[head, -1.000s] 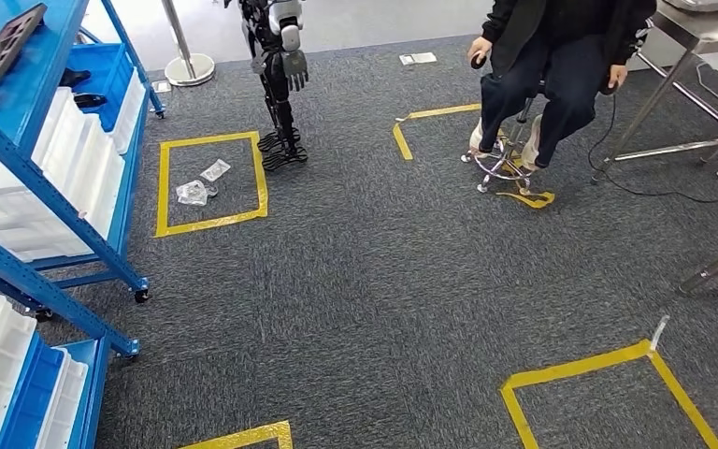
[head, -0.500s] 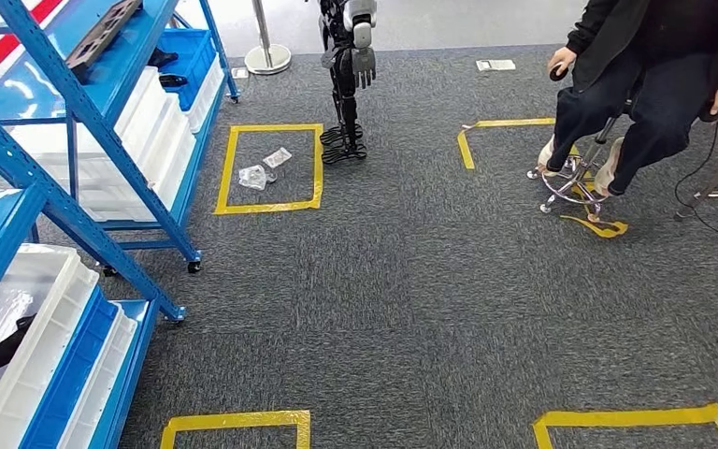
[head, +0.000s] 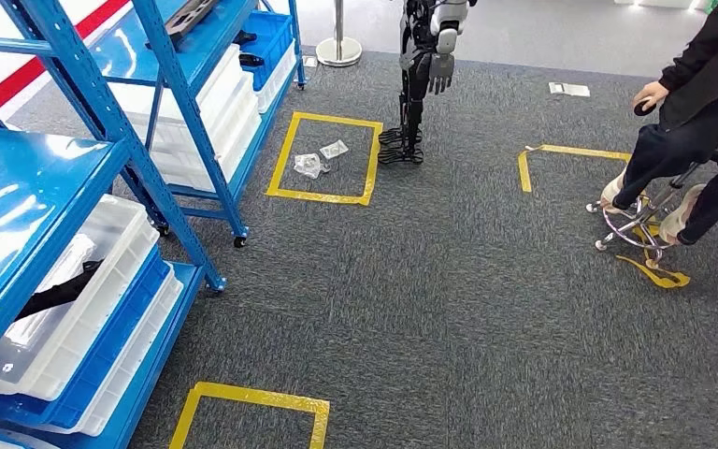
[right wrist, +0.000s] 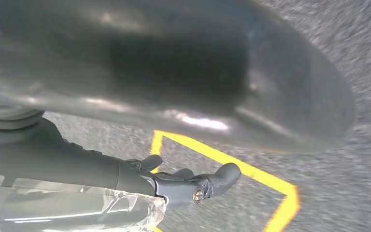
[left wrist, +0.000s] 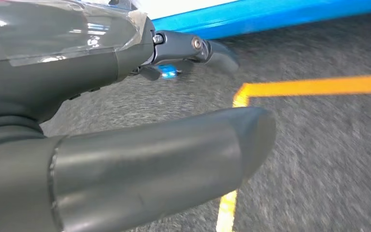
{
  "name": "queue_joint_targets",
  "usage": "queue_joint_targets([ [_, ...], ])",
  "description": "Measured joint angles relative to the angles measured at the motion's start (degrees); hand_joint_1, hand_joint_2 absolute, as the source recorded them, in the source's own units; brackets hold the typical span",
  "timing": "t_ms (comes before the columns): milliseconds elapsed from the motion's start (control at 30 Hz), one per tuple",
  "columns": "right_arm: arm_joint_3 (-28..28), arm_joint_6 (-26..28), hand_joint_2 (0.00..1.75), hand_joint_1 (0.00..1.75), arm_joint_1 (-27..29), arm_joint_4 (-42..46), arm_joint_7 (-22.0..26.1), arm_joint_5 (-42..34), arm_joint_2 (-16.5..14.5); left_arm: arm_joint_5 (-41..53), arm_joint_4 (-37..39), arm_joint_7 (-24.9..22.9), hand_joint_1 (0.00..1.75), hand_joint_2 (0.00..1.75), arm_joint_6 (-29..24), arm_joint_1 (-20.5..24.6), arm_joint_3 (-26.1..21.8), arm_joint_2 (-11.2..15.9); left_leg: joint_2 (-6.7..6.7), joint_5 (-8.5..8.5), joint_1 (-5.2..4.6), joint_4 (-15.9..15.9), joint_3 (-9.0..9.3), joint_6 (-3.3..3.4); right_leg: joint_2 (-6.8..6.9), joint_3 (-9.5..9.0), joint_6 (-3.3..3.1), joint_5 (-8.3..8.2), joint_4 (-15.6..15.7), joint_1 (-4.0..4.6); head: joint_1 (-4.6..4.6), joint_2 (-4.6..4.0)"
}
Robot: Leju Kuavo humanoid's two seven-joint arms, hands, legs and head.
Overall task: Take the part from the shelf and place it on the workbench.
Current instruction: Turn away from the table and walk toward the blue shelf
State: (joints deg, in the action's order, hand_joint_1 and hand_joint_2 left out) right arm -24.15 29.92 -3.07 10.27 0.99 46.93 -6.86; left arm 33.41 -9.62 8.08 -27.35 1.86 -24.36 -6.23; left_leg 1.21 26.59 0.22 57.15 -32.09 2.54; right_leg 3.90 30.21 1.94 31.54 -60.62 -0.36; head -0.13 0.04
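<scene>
The blue shelf [head: 51, 182] stands on my left, its lower level holding white bins [head: 75, 318]. A dark part [head: 56, 292] lies in the nearest white bin. Another dark flat part [head: 187, 17] rests on the top level of the farther blue rack [head: 196, 122]. In the left wrist view my left hand [left wrist: 77, 77] hangs over the grey carpet, fingers [left wrist: 207, 48] stretched out and holding nothing. My right hand [right wrist: 77, 162] also hangs over the carpet, its fingers [right wrist: 212, 181] apart and empty.
Another humanoid robot [head: 425, 65] stands beside a yellow taped square [head: 285, 154] with small plastic bags [head: 313, 164] inside. A person [head: 701, 131] sits on a stool [head: 640, 229] at the right. Yellow tape [head: 252, 400] marks the carpet near me. A stanchion base [head: 338, 51] stands farther back.
The whole view has swung left: the shelf now takes up the left side, while the person and the other robot have slid rightward. Both hands still hold nothing.
</scene>
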Motion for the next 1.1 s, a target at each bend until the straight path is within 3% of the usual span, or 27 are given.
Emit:
queue_joint_targets([
  [67,0.0,0.0,0.0,0.0,0.24,-0.02,-0.07,0.05,-0.03,-0.03,0.01,-0.1,0.0,0.0,0.03,0.14,-0.01,0.03,-1.5,-0.29,0.08,-0.08,-0.3,0.41,-3.06,3.41,-0.29,3.42,-7.39,-0.26,0.06,0.0],
  [133,0.0,0.0,0.0,0.0,0.47,-0.04,-0.15,0.1,-0.01,-0.03,0.02,-0.11,0.0,0.0,0.07,0.13,-0.01,0.01,-3.3,-0.42,0.05,-0.04,-0.48,0.47,-3.66,6.06,0.01,5.18,-13.02,-0.41,0.08,0.0],
  [167,0.0,0.0,0.0,0.0,0.52,-0.04,-0.19,0.17,0.02,-0.03,0.04,-0.12,0.0,0.0,0.1,0.06,-0.01,0.01,-4.22,-0.47,0.08,0.01,-0.49,0.41,-3.75,5.97,0.48,4.63,-12.76,-0.51,0.09,0.0],
  [200,0.0,0.0,0.0,0.0,0.51,-0.04,-0.21,0.23,0.05,-0.03,0.07,-0.14,0.0,0.0,0.12,0.0,-0.01,-0.01,-5.11,-0.51,0.14,0.09,-0.47,0.3,-4.01,4.75,1.09,3.17,-10.11,-0.68,0.08,0.0],
  [267,0.01,-0.02,0.0,0.0,0.49,-0.06,-0.26,0.31,0.11,-0.03,0.09,-0.15,0.0,0.0,0.15,0.02,-0.01,-0.01,-6.77,-0.45,0.2,0.48,-0.59,-0.18,-6.11,1.0,2.07,-0.2,-1.86,-1.17,0.09,0.0],
  [333,0.03,-0.06,0.0,0.0,0.43,-0.11,-0.33,0.31,0.09,-0.03,0.1,-0.15,0.0,0.0,0.16,0.03,-0.01,0.02,-8.11,-0.47,0.11,0.8,-0.99,-0.9,-7.66,-0.85,1.79,-1.65,2.6,-1.34,0.07,0.0],
  [400,0.1,-0.11,0.0,0.0,0.33,-0.15,-0.33,0.29,0.08,-0.05,0.15,-0.17,0.0,0.0,0.16,-0.14,-0.02,0.05,-9.21,-0.78,0.19,0.66,-1.35,-1.61,-6.85,-1.04,0.83,-1.82,2.88,-1.15,0.05,0.0],
  [433,0.17,-0.15,0.0,0.0,0.27,-0.14,-0.28,0.3,0.11,-0.07,0.19,-0.21,0.0,0.0,0.16,-0.27,-0.02,0.09,-9.08,-0.73,0.27,0.74,-1.55,-1.88,-6.22,-1.17,0.42,-2.0,2.97,-1.18,0.04,0.0],
  [500,0.3,-0.21,0.0,0.0,0.27,-0.14,-0.14,0.34,0.14,-0.11,0.21,-0.28,0.0,0.0,0.2,-0.37,-0.03,0.17,-6.51,1.04,0.24,3.38,-2.97,-2.29,-4.82,-1.25,-0.5,-2.29,3.22,-1.32,-0.22,0.0],
  [567,0.38,-0.25,0.0,0.0,0.44,-0.15,-0.03,0.38,0.16,-0.14,0.2,-0.3,0.0,0.0,0.24,-0.23,-0.03,0.19,-3.0,4.84,0.19,10.4,-6.37,-2.56,-3.21,-1.19,-1.18,-2.24,3.28,-1.05,-0.49,0.0],
  [600,0.39,-0.26,0.0,0.0,0.54,-0.15,-0.02,0.38,0.19,-0.14,0.21,-0.3,0.0,0.0,0.25,-0.19,-0.03,0.19,-2.19,6.41,0.26,14.26,-8.27,-2.66,-2.28,-1.15,-1.39,-2.17,3.28,-0.86,-0.51,0.0],
  [633,0.4,-0.27,0.0,0.0,0.6,-0.15,-0.01,0.37,0.23,-0.16,0.21,-0.3,0.0,0.0,0.27,-0.2,-0.04,0.2,-1.79,7.01,0.33,16.71,-9.47,-2.71,-1.38,-1.13,-1.49,-2.11,3.27,-0.7,-0.5,0.0],
  [667,0.4,-0.28,0.0,0.0,0.59,-0.15,-0.01,0.37,0.27,-0.18,0.22,-0.31,0.0,0.0,0.29,-0.26,-0.04,0.2,-1.52,6.57,0.39,17.1,-9.61,-2.71,-0.53,-1.1,-1.57,-2.03,3.27,-0.61,-0.5,0.0],
  [733,0.43,-0.28,0.0,0.0,0.49,-0.15,0.02,0.38,0.27,-0.21,0.22,-0.32,0.0,0.0,0.31,-0.34,-0.05,0.24,-0.24,3.29,0.42,11.38,-6.37,-2.55,0.92,-1.2,-1.61,-1.79,3.27,-0.55,-0.5,0.0],
  [767,0.45,-0.29,0.0,0.0,0.47,-0.15,0.03,0.38,0.25,-0.22,0.21,-0.32,0.0,0.0,0.31,-0.28,-0.05,0.27,1.27,1.87,0.26,7.3,-4.03,-2.4,1.58,-1.32,-1.47,-1.57,3.23,-0.33,-0.51,0.0],
  [833,0.48,-0.32,0.0,0.0,0.41,-0.15,0.04,0.4,0.24,-0.24,0.2,-0.28,0.0,0.0,0.27,-0.09,-0.05,0.32,3.21,0.55,-0.1,2.14,-1.12,-1.94,2.73,-1.75,-0.97,-1.16,3.24,0.05,-0.39,0.0],
  [867,0.49,-0.37,0.0,0.0,0.32,-0.14,0.05,0.41,0.24,-0.3,0.2,-0.26,0.0,0.0,0.25,-0.03,-0.06,0.33,3.27,0.6,-0.36,1.5,-0.9,-1.69,3.33,-2.01,-0.71,-1.06,3.31,0.19,-0.33,0.0],
  [900,0.52,-0.43,0.0,0.0,0.14,-0.14,0.05,0.45,0.22,-0.38,0.2,-0.24,0.0,0.0,0.22,-0.04,-0.08,0.36,2.47,0.46,-0.47,1.36,-1.02,-1.35,3.93,-2.35,-0.45,-1.04,3.43,0.18,-0.27,0.0],
  [933,0.57,-0.49,0.0,0.0,-0.05,-0.13,0.06,0.49,0.2,-0.47,0.21,-0.23,0.0,0.0,0.21,-0.12,-0.1,0.34,1.8,0.23,-0.45,1.09,-1.0,-0.97,3.73,-2.51,-0.17,-0.89,3.33,0.11,-0.27,0.0],
  [1000,0.68,-0.58,0.0,0.0,-0.21,-0.13,0.09,0.56,0.14,-0.63,0.21,-0.21,0.0,0.0,0.17,-0.14,-0.15,0.36,0.39,-0.34,-0.13,0.46,-0.84,-0.14,0.8,-1.56,0.0,0.64,0.87,-0.03,-0.25,0.0],
  [1067,0.72,-0.64,0.0,0.0,-0.08,-0.13,0.12,0.52,0.13,-0.7,0.2,-0.17,0.0,0.0,0.14,0.03,-0.17,0.38,-1.26,-0.65,0.07,0.27,-0.92,0.32,-2.72,1.99,-0.4,3.93,-6.4,-0.19,-0.23,0.0],
  [1100,0.72,-0.68,0.0,0.0,-0.01,-0.13,0.12,0.49,0.13,-0.73,0.2,-0.16,0.0,0.0,0.14,0.09,-0.19,0.4,-2.19,-0.69,0.05,0.29,-1.02,0.37,-3.36,4.01,-0.48,5.34,-10.42,-0.22,-0.21,0.0],
])
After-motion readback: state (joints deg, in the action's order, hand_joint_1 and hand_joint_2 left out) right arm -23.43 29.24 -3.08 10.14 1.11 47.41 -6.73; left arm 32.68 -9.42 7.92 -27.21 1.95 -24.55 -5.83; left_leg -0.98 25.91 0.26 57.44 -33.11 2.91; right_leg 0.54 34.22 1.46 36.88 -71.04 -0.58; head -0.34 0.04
